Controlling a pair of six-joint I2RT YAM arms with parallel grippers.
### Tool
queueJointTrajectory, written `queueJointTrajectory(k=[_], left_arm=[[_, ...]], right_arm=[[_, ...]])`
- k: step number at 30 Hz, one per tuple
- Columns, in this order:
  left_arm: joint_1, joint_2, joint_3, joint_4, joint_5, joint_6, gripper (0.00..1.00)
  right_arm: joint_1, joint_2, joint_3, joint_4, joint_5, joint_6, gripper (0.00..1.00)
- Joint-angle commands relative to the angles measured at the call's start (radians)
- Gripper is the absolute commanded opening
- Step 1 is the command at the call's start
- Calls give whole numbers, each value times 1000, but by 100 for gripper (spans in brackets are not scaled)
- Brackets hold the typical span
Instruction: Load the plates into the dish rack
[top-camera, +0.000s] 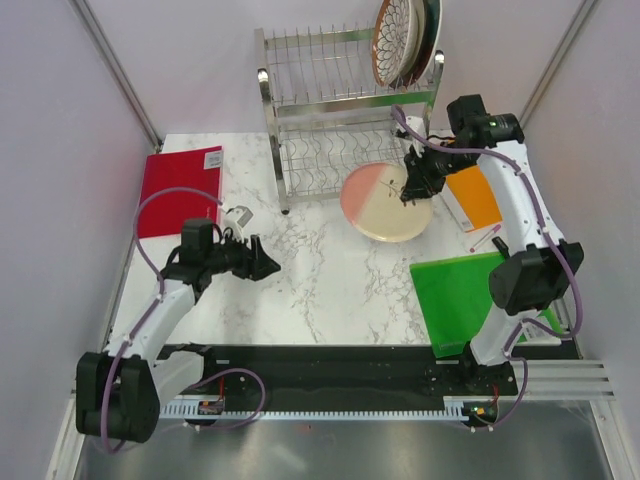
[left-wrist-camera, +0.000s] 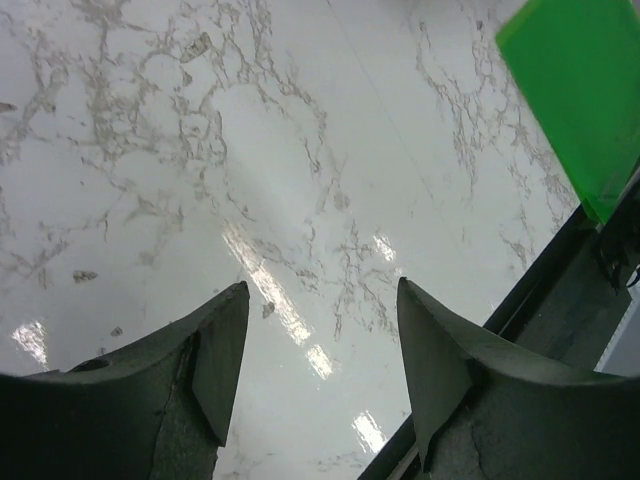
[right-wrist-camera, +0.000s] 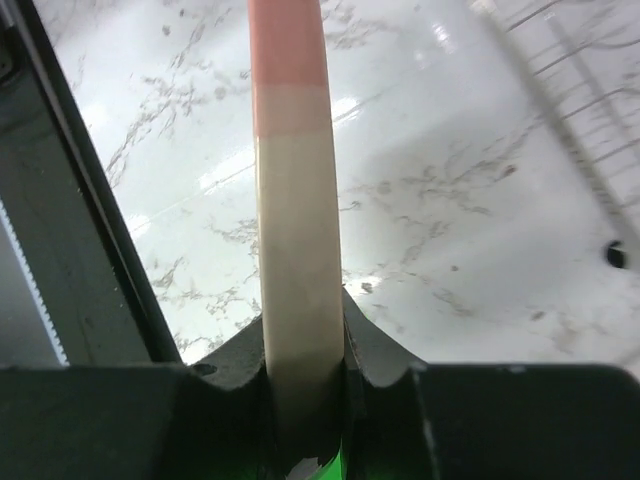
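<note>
The chrome wire dish rack (top-camera: 335, 110) stands at the back of the table. A brown plate with a white petal pattern (top-camera: 391, 42) stands upright in the right end of its upper shelf, with other plate rims (top-camera: 430, 35) behind it that I cannot tell apart. My right gripper (top-camera: 414, 186) is shut on the right rim of the pink-and-cream plate (top-camera: 383, 203), held just in front of the rack's lower shelf. In the right wrist view the plate (right-wrist-camera: 292, 200) is edge-on between the fingers (right-wrist-camera: 372, 345). My left gripper (top-camera: 264, 263) is open and empty over bare marble (left-wrist-camera: 322, 300).
A red board (top-camera: 180, 188) lies at the back left, an orange board (top-camera: 472, 200) at the right and a green board (top-camera: 462, 295) at the near right, also in the left wrist view (left-wrist-camera: 580, 90). A small white label is on the red board.
</note>
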Motion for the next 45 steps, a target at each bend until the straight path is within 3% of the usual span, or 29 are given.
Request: queueJointTrajectory(k=[1,3,7,10,14,16,22,33,45], left_arm=[[6,-112,-47,-5,-26,10,66],[15,-129,-45,-8,-31,15,65],[17,-172,-30,-14,-20,29,65],[18,-189,-35,-14,-8,25,65],[17,-212,-58,-14,15,18,64],[17,-217,-62,-14,23,13,64],[17,-183,-65,23,38,-13,64],[17,-128,-55,67,33,-30,64],[17,-79,-65,127,39,-47,64]], right_arm=[[14,-148,190,114,35,228,0],[14,-188,223,249,93,395,0],[24,-307,210,702,249,658,0],[28,-323,236,883,345,820,0],[34,-243,441,923,409,966,0],[42,-229,449,1001,530,1046,0],[115,-114,581,1075,844,954,0],[333,-31,535,1204,1196,770,0],[376,45,524,1271,1276,630,0]])
